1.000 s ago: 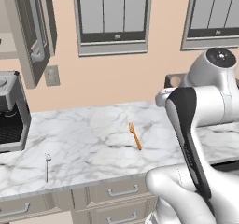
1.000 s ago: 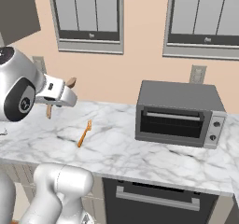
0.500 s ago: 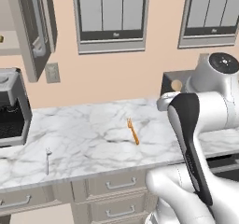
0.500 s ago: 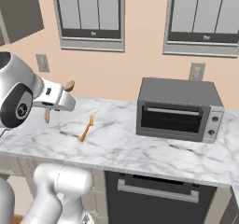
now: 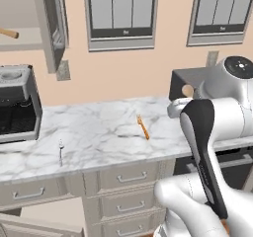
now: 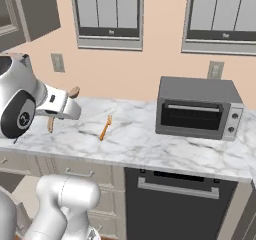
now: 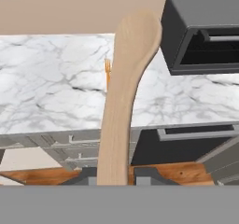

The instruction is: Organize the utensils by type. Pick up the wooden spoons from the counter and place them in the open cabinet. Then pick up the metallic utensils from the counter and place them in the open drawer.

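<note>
Fingers (image 7: 114,174) clamp wooden spoon (image 7: 126,92) above counter (image 7: 46,78).

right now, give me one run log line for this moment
phase: carrying wooden spoon | gripper: shut on spoon, above counter | orange fork and silver utensil: on counter | another spoon: in cabinet

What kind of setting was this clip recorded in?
A rendered home kitchen, by the look of it: a white marble counter over drawer fronts, a toaster oven, a coffee machine, and an open wall cabinet.
</note>
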### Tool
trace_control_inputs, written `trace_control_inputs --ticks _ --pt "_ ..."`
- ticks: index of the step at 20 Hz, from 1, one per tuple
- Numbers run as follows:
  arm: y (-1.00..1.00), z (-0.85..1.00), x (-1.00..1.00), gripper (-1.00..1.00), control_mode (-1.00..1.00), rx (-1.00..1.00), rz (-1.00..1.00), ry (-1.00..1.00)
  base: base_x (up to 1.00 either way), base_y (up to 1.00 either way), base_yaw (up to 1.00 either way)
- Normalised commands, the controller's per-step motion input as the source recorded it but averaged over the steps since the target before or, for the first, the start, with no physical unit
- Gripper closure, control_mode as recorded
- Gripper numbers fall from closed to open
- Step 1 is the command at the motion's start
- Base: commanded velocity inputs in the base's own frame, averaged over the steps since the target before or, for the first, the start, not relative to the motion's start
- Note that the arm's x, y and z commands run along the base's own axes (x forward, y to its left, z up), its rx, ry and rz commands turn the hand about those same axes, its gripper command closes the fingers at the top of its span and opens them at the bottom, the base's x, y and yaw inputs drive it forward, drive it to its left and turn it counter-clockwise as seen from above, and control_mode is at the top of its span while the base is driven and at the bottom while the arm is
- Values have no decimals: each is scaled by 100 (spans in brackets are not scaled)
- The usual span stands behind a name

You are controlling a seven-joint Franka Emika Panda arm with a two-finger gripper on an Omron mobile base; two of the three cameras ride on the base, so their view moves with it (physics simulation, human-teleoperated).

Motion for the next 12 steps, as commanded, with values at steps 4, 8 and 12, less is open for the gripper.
trace_control_inputs --ticks 4,8,12 --pt "0 0 0 100 100 0 0 0 -4 56 -5" --pt "0 0 0 100 100 0 0 0 -43 16 -6" --pt "0 0 0 100 100 0 0 0 -76 0 -8"
